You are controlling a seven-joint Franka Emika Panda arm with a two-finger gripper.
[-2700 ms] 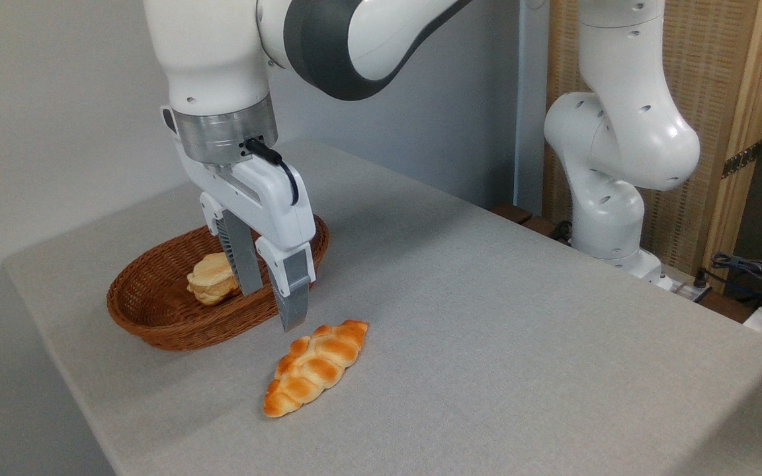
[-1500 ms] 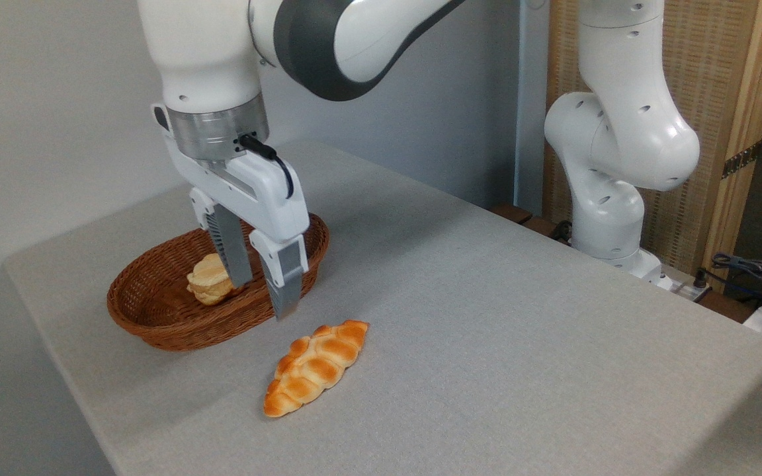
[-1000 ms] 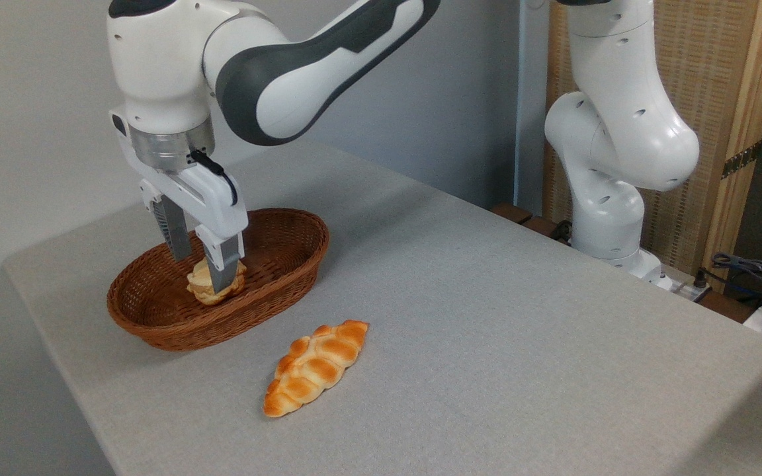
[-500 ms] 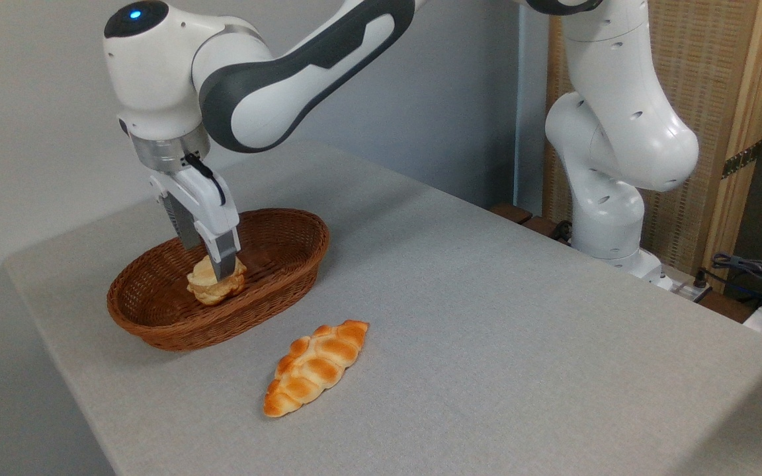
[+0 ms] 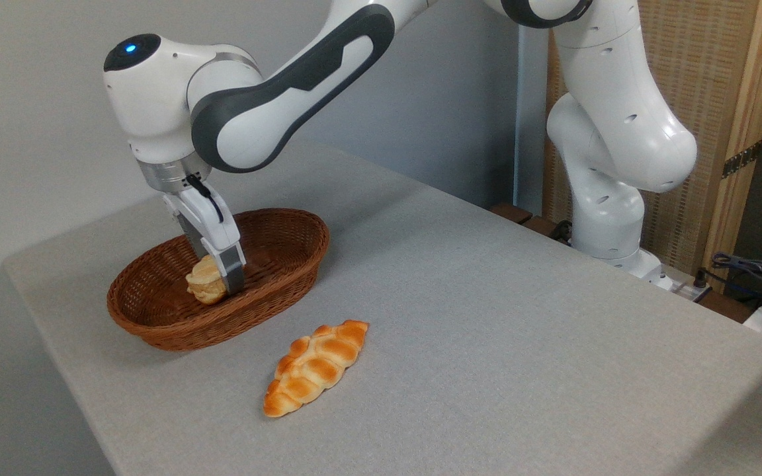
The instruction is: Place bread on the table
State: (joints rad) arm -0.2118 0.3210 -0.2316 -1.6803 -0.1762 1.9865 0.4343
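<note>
Bread [image 5: 205,287] in basket [image 5: 156,324] now straddled by lowered fingers [image 5: 234,276]; grip unclear.

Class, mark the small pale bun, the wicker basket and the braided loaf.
small pale bun [image 5: 202,287]: fixed camera, its flaky left side.
wicker basket [image 5: 288,225]: fixed camera, the far rim.
braided loaf [image 5: 315,365]: fixed camera, middle of its glossy top.

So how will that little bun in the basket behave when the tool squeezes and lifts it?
The bun looks layered and cracked, so it may flake or dent. Being rounded, it could twist between the tool fingers. Probably light.
</note>
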